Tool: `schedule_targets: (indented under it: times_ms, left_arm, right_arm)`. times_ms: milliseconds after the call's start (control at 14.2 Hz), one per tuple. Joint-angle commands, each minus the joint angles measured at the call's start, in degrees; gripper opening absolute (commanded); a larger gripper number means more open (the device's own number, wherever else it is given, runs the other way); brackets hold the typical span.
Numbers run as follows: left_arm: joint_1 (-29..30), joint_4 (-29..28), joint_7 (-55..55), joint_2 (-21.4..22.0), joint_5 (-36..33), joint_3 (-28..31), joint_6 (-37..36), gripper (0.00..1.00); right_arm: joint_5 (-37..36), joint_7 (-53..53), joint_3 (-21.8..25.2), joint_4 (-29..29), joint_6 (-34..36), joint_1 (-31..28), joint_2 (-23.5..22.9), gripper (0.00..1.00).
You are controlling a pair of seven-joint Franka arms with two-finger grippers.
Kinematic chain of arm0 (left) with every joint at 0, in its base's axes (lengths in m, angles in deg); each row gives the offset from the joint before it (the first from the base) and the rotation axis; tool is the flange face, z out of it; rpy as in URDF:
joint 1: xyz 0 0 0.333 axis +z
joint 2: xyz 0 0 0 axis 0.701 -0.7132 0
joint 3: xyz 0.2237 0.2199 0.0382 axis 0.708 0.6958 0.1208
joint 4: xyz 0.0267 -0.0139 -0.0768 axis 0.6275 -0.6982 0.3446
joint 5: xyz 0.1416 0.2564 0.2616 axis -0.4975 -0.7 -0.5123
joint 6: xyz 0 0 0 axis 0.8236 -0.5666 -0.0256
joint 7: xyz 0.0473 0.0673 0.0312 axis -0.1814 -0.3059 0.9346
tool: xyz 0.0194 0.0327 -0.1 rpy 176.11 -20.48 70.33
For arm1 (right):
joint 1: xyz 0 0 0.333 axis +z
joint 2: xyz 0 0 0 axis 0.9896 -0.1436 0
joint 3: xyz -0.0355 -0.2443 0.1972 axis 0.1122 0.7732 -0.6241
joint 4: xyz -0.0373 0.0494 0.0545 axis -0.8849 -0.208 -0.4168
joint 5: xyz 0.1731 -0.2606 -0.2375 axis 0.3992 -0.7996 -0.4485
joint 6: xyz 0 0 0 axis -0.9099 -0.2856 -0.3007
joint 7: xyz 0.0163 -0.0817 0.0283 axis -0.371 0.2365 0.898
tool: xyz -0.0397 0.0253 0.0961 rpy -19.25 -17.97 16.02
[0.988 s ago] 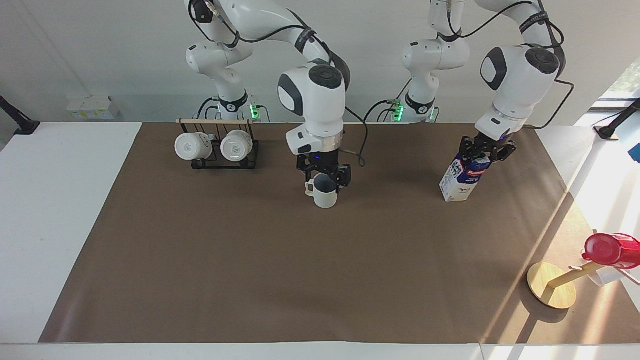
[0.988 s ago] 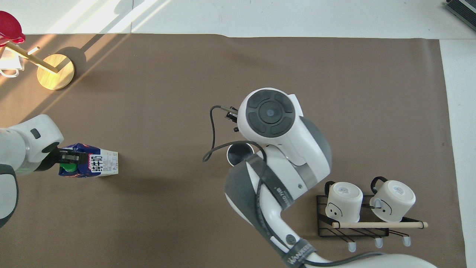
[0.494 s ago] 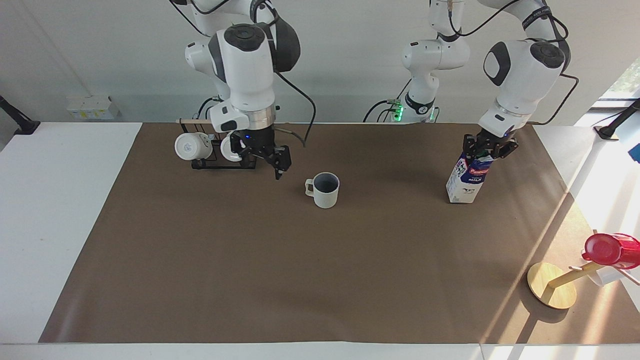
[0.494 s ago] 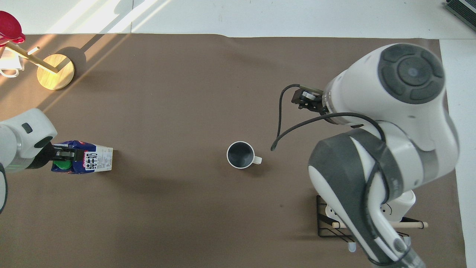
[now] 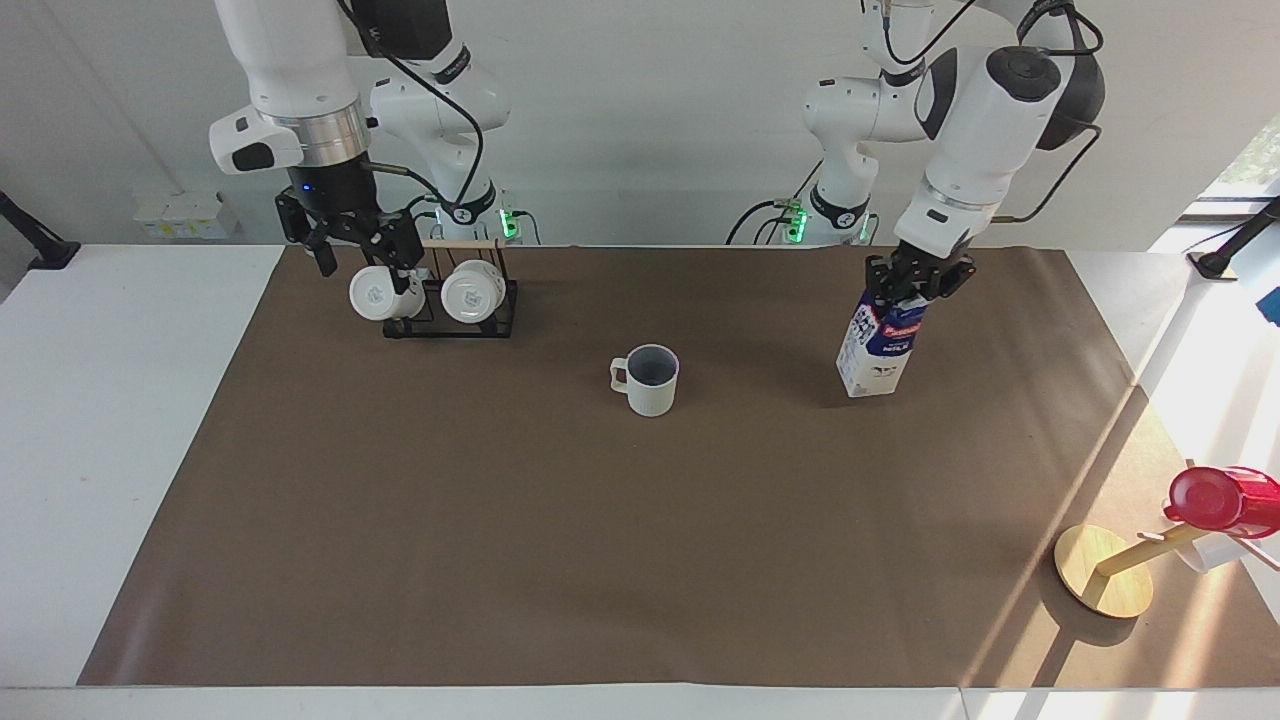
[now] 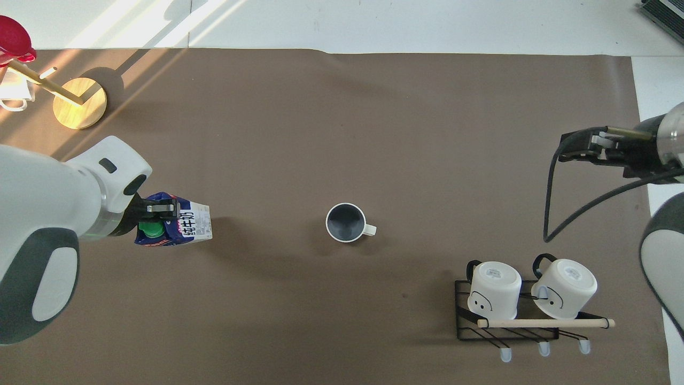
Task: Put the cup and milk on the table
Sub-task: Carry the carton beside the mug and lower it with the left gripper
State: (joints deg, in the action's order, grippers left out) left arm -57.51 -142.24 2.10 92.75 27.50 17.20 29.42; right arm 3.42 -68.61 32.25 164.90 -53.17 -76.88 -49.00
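The cup [image 5: 650, 380] stands upright and alone on the brown sheet [image 5: 600, 560] of the table [image 5: 120, 420]; it also shows in the overhead view [image 6: 346, 223]. My left gripper [image 5: 918, 283] is shut on the top of the milk [image 5: 880, 345], beside its green cap [image 6: 150, 230]. The milk hangs tilted, its base at or just above the sheet, beside the cup toward the left arm's end. My right gripper [image 5: 362, 255] is open and empty, raised over the end of the mug rack; it also shows in the overhead view [image 6: 585, 147].
A black mug rack [image 5: 450, 300] with two white mugs [image 6: 494, 289] stands near the robots toward the right arm's end. A wooden stand [image 5: 1100, 570] with a red cup [image 5: 1220, 498] stands toward the left arm's end, farther from the robots.
My right gripper let go of the cup, rose and swung away to above the mug rack. My left gripper carried the milk toward the cup.
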Motion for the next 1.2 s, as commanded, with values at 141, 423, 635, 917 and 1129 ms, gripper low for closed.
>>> schedule_targets:
  times_ms: [141,423,635,917,1129]
  left_arm:
    - [-4.6,1.8,4.7,-2.6,3.8,0.8,3.0,0.47]
    - [-10.0,1.8,12.4,-5.8,3.7,0.8,8.7,0.47]
    - [-11.8,2.1,14.2,-7.0,3.6,0.8,9.7,0.47]
    - [-14.9,3.4,18.3,-9.2,3.1,0.8,9.6,0.45]
    - [-15.8,3.4,18.8,-10.3,2.8,0.8,9.9,0.45]
  right_arm:
    - [-1.0,-8.3,-0.5,-4.2,8.0,-2.2,-0.5,1.00]
    - [0.8,-14.8,-0.4,-7.7,12.0,-2.9,-1.3,1.00]
    - [2.4,-14.7,-0.4,-7.5,12.3,-2.7,-1.2,1.00]
    - [2.3,-14.4,-0.6,-6.4,11.9,-2.0,-0.3,1.00]
    - [2.4,-14.3,-0.6,-6.2,11.8,-2.2,-0.2,1.00]
